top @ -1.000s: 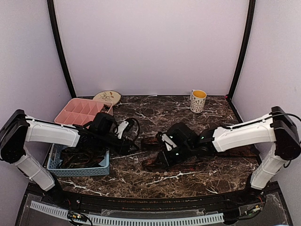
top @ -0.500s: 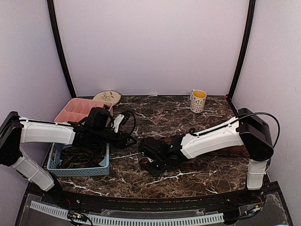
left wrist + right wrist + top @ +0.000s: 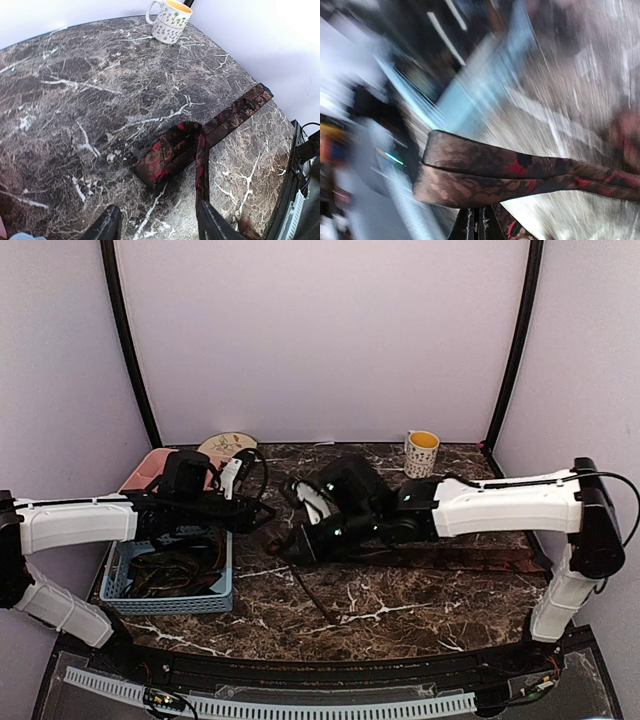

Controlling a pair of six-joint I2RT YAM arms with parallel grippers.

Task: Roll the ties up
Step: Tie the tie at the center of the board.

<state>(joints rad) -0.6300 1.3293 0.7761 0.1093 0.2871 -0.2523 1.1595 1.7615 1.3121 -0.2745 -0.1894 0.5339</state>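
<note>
The right tool (image 3: 300, 543) is pinched on a red-patterned tie (image 3: 470, 558), holding its folded end above the tabletop (image 3: 400, 620) while the rest trails flat toward the right. To its left, the left tool (image 3: 160, 225) hangs with fingers spread, just past the blue basket (image 3: 175, 602) holding more ties (image 3: 170, 570). A mug (image 3: 422, 453) stands at the far edge.

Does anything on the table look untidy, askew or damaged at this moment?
Yes. The tie on the marble table lies doubled over crookedly, one narrow strip straggling toward the near edge, not coiled. No spill or damage shows.
</note>
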